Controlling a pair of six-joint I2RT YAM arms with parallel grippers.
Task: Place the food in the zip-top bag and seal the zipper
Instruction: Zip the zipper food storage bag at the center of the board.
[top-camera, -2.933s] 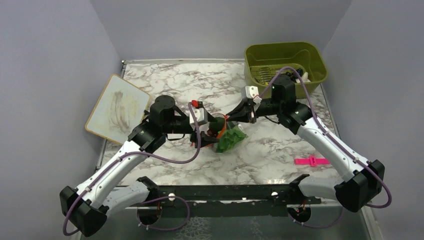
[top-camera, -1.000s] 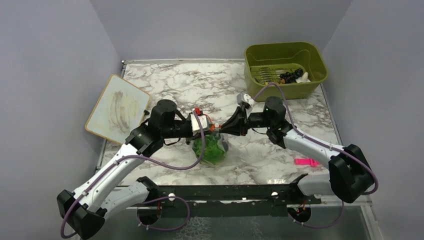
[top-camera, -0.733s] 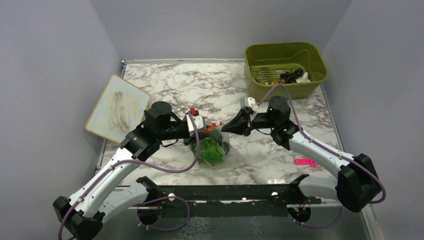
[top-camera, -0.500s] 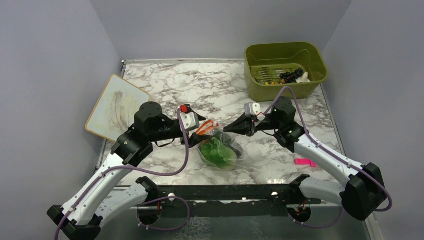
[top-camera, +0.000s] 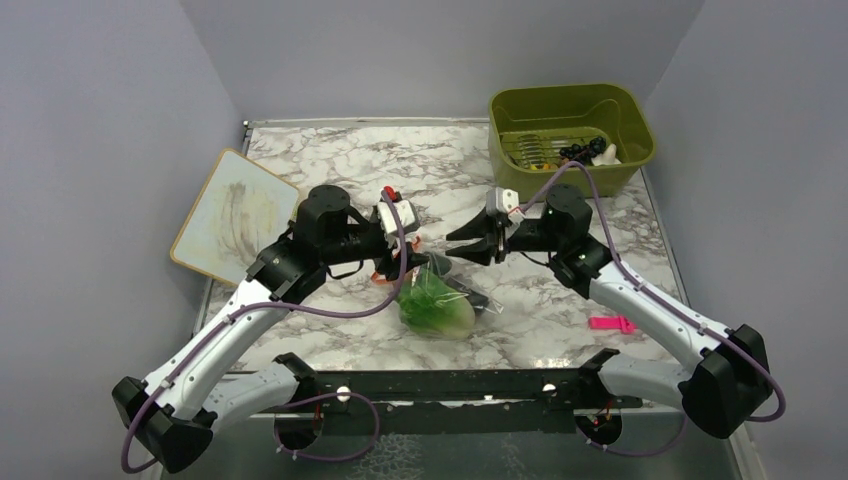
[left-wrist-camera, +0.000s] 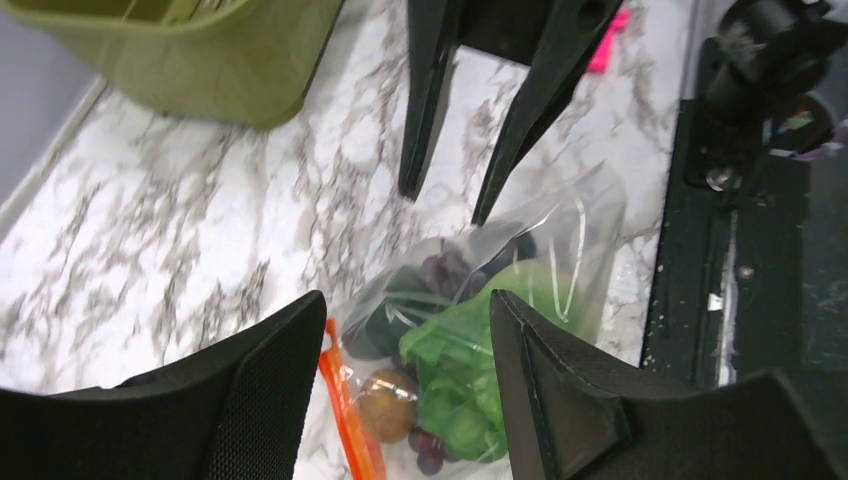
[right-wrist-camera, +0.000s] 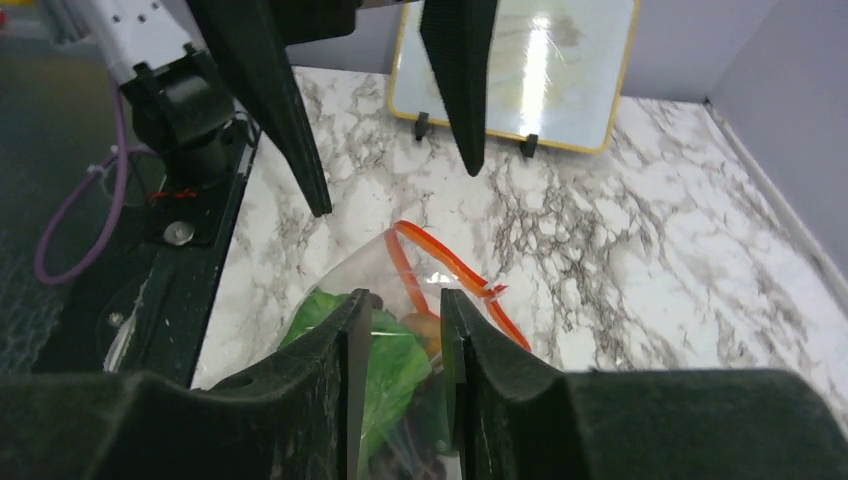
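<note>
Now | zip-top bag (top-camera: 445, 300): clear, bulging, lettuce (top-camera: 430, 313) and grapes (left-wrist-camera: 447, 272) inside | zipper (left-wrist-camera: 345, 400): gaping | left fingers (left-wrist-camera: 250, 400), right fingers (right-wrist-camera: 310, 400): released

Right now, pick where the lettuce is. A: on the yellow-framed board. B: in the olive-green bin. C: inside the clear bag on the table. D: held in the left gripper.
C: the lettuce shows through the clear plastic of the zip-top bag, which lies on the marble table.
</note>
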